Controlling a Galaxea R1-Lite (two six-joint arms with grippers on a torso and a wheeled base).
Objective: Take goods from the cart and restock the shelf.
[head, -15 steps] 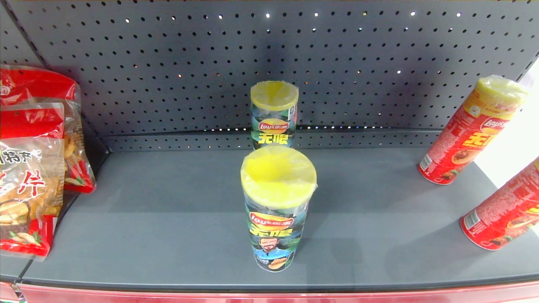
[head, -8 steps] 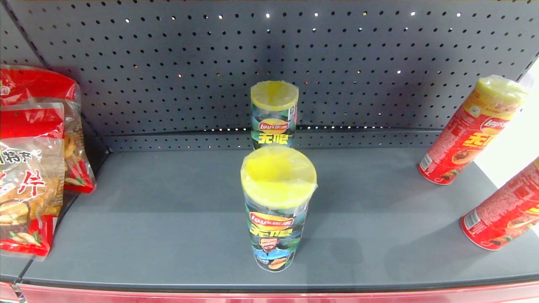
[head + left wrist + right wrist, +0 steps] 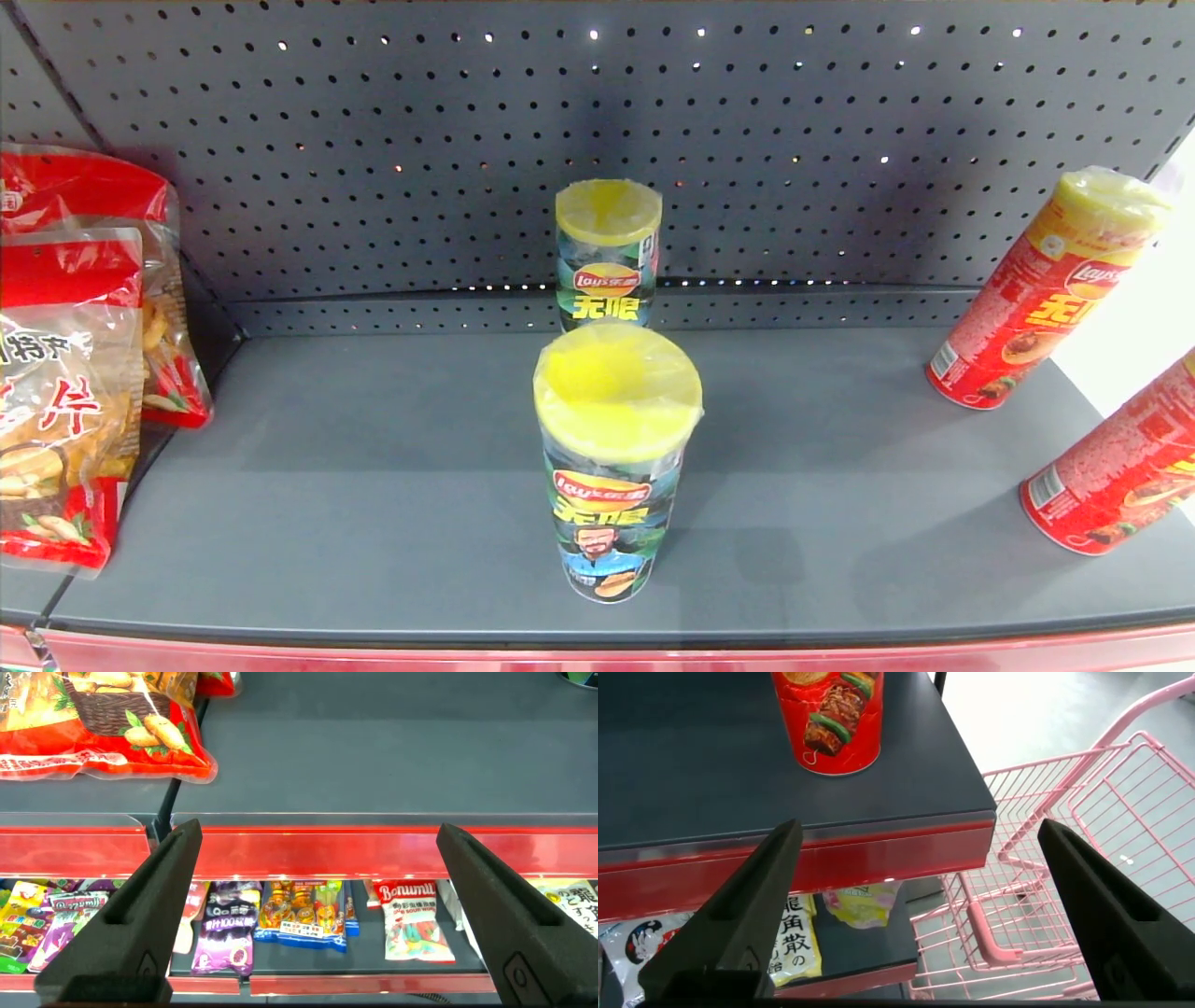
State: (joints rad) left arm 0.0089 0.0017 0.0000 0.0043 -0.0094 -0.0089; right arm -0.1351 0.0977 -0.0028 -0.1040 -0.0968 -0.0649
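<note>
On the shelf (image 3: 373,485), front chip can (image 3: 611,467) and rear chip can (image 3: 607,257) stand upright; left pincer (image 3: 318,829) and right pincer (image 3: 917,826) gape wide, empty.

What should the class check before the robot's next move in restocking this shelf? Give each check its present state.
1. Left gripper open and empty: ok.
2. Right gripper open and empty: ok.
3. Pink cart beside the shelf's end, near the right gripper: ok.
4. Goods waiting in the cart: cannot tell; the part in view holds none.
5. Bare shelf space on both sides of the front green chip can: ok.
</note>
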